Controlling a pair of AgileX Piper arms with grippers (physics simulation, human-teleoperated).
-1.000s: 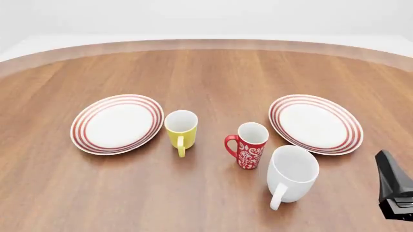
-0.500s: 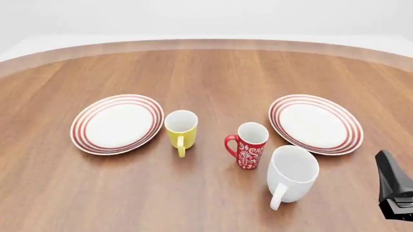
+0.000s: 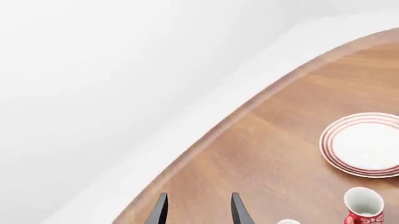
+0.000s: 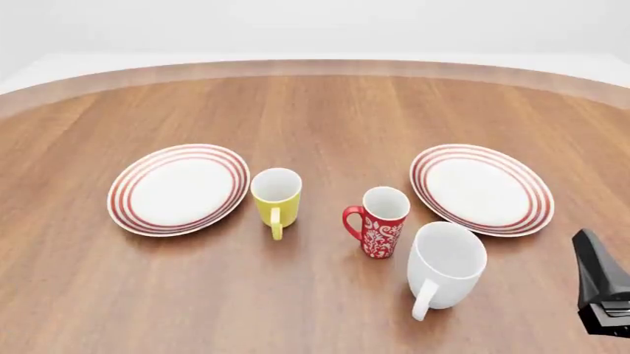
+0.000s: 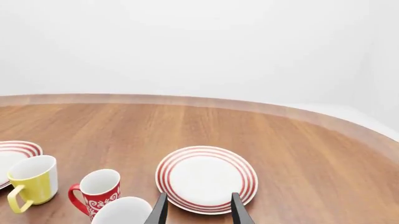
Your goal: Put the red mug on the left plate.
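Note:
The red mug, floral-patterned with a white inside, stands upright on the table between the two plates, its handle to the left. It also shows in both wrist views: red mug, red mug. The left plate, white with red rings, lies bare at the left; only its edge, the left plate, enters the right wrist view. My left gripper is open over the table's rim, far from the mug. My right gripper is open too, empty, low and in front of the right plate.
A yellow mug stands just right of the left plate. A larger white mug sits close to the red mug's front right. The right plate lies bare. A black part of the right arm shows at the front right edge.

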